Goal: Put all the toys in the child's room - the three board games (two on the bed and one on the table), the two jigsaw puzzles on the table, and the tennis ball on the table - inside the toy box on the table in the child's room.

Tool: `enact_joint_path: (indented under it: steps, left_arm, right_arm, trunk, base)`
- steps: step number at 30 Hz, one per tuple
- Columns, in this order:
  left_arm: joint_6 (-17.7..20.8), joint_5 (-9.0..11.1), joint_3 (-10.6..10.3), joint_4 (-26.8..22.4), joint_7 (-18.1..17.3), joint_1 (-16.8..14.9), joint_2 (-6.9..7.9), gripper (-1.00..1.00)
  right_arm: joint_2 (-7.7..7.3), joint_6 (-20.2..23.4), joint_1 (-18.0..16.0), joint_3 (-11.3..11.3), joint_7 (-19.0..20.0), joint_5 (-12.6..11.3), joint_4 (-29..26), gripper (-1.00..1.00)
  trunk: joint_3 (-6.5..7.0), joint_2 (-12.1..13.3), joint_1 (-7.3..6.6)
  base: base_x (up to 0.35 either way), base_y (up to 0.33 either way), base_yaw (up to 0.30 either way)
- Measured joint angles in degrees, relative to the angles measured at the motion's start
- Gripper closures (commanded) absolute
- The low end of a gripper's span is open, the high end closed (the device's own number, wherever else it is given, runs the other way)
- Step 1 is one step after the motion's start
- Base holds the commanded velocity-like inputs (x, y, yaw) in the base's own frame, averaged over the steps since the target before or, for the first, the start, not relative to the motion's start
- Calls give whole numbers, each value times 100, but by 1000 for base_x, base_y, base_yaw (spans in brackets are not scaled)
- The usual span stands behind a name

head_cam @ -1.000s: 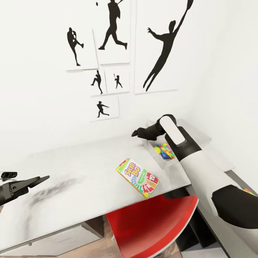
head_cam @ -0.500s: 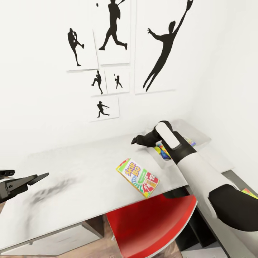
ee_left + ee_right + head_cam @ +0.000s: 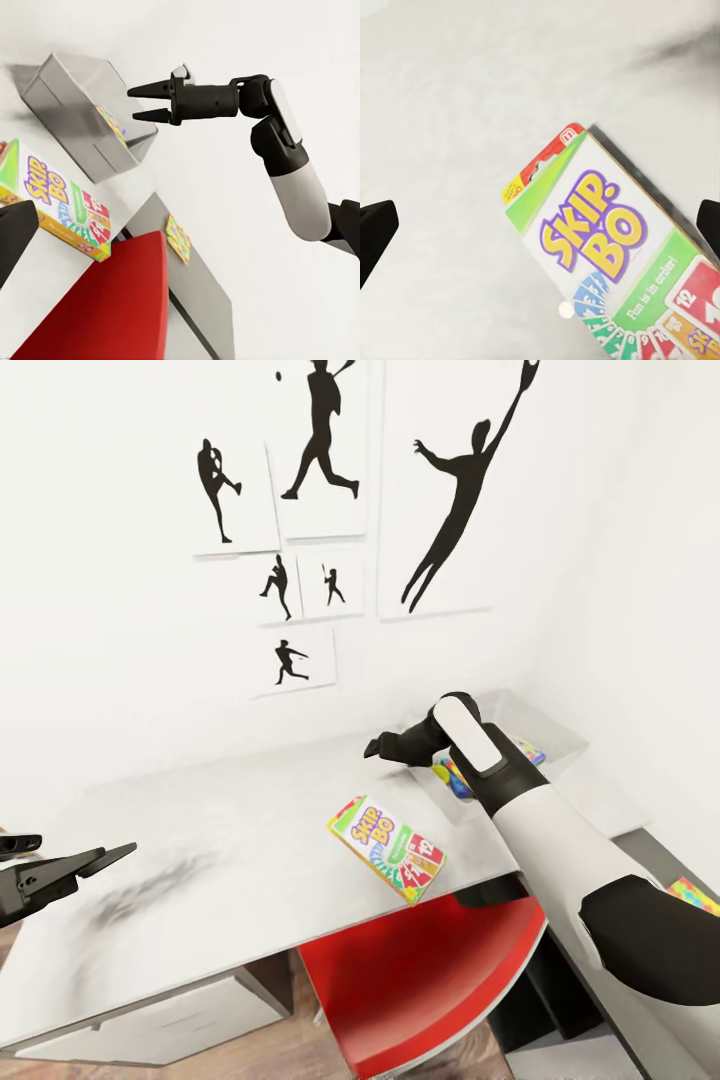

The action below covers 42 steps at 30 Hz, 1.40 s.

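The yellow-green-red Skip-Bo board game (image 3: pixel 386 848) lies flat on the pale grey table (image 3: pixel 220 830) near its front edge. My right gripper (image 3: pixel 372 746) hovers open above the table, just behind and left of the game. The right wrist view looks straight down on the table, with the Skip-Bo box (image 3: pixel 607 255) at the lower right. The translucent grey toy box holds colourful flat pieces (image 3: pixel 455 778), and my forearm covers part of it. A jigsaw puzzle (image 3: pixel 695 895) lies on the lower dark grey wing. My left gripper (image 3: pixel 55 855) hangs open over the table's left end.
A red swivel chair (image 3: pixel 430 970) is tucked under the table's front edge below the Skip-Bo box. The wall behind carries black baseball-player prints (image 3: pixel 455 490). White drawers (image 3: pixel 170 1020) sit under the table's left part. Wood floor shows below.
My right gripper has drawn back from the toy box and dropped a little toward the table, leaving more of the box's contents in sight. The head view shifted slightly.
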Motion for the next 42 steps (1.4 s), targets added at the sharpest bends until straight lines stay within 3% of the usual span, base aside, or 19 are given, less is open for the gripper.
enact_joint_path:
  steps: [26, 42]
  left_arm:
    - [0, -1, 0, 0, 0, 0, 0, -100]
    - [0, -1, 0, 0, 0, 0, 0, -100]
  right_arm:
    - [-7, 0, 9, 6, -1, 1, 139, -100]
    - [-8, 1, 6, 30, -7, 13, 500, -100]
  trunk:
    - [-3, 0, 0]
    - [-120, 0, 0]
  base:
    - [-29, 72, 0]
    - [0, 3, 0]
